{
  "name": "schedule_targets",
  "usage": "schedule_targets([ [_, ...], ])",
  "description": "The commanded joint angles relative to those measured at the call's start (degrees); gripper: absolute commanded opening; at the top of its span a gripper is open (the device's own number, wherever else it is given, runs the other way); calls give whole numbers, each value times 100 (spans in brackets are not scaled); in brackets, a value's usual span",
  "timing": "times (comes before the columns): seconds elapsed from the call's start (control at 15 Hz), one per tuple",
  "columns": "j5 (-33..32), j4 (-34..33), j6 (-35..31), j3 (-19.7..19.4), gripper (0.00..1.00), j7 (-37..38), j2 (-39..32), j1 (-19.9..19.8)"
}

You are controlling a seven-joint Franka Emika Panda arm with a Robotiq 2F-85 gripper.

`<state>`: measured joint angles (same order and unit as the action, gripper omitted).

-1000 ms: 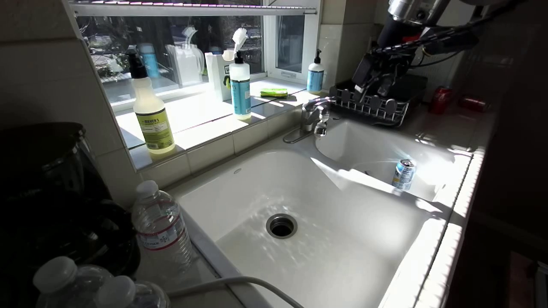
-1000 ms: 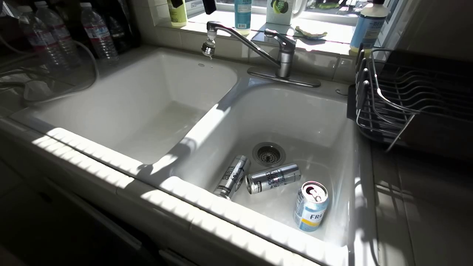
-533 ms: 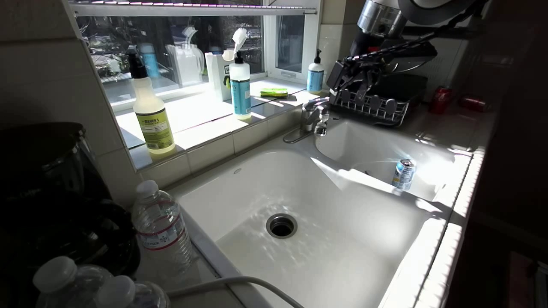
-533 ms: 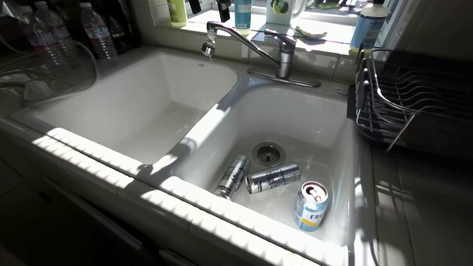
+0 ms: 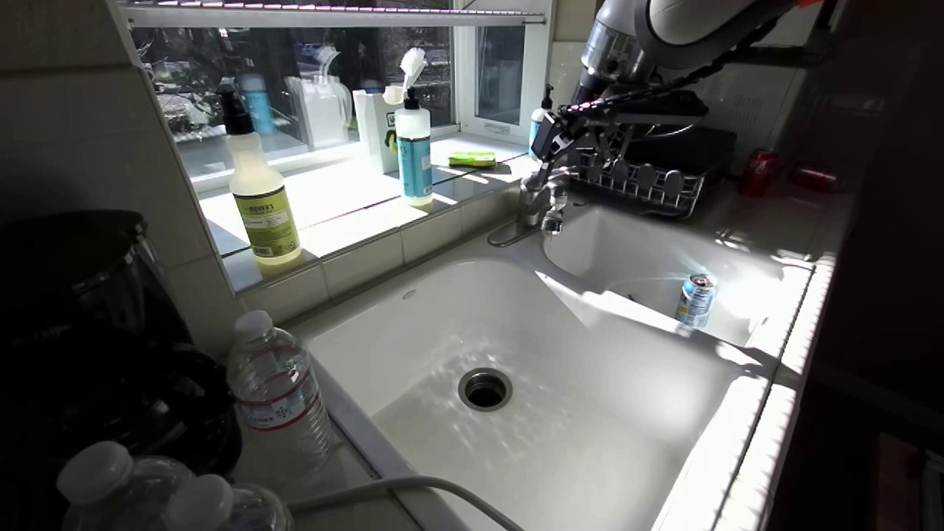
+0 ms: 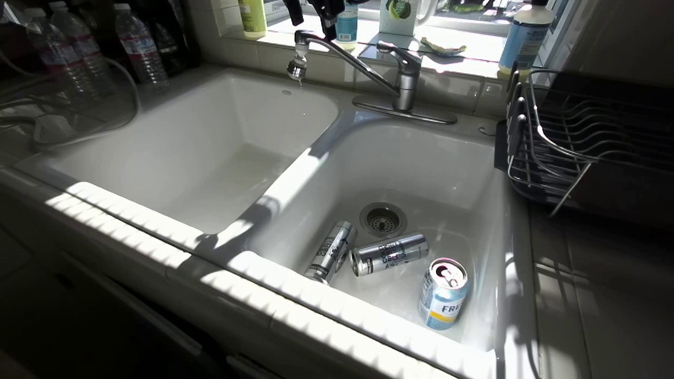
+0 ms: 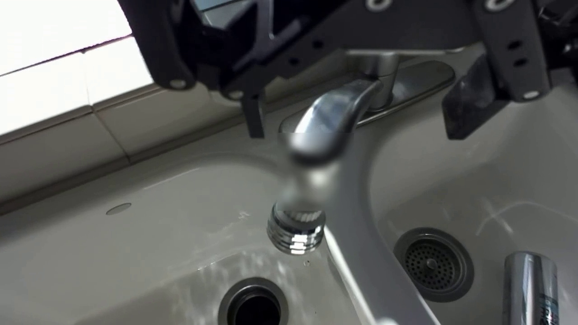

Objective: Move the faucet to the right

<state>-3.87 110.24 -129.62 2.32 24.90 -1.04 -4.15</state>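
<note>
The faucet is chrome, with a long spout over the larger basin; it shows in both exterior views (image 5: 529,203) (image 6: 406,87). Its spout (image 7: 332,110) and ribbed nozzle (image 7: 296,230) show in the wrist view. A thin drip hangs below the nozzle in an exterior view. My black gripper comes in from the top of the wrist view (image 7: 356,129). It is open and empty, with the spout between its spread fingers (image 7: 472,110) in that picture. In an exterior view the gripper (image 6: 314,30) is just above the spout's outer part. I cannot tell whether it touches the spout.
Soap bottles (image 5: 415,158) (image 6: 526,37) and a green sponge (image 5: 472,160) stand on the window sill behind the faucet. A dish rack (image 6: 574,126) is beside the smaller basin. Cans (image 6: 443,295) lie and stand in that basin. Water bottles (image 5: 280,398) are past the larger basin.
The arm and open gripper have moved down and toward the faucet, reaching the spout's outer part. The faucet and cans have not moved.
</note>
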Motion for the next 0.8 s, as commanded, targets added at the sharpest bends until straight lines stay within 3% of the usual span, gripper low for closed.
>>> schedule_targets([
  [0.0, -161, -181, -13, -125, 100, 590, -237, 184],
  [0.73, -63, -155, 459, -219, 100, 1858, -142, 313],
])
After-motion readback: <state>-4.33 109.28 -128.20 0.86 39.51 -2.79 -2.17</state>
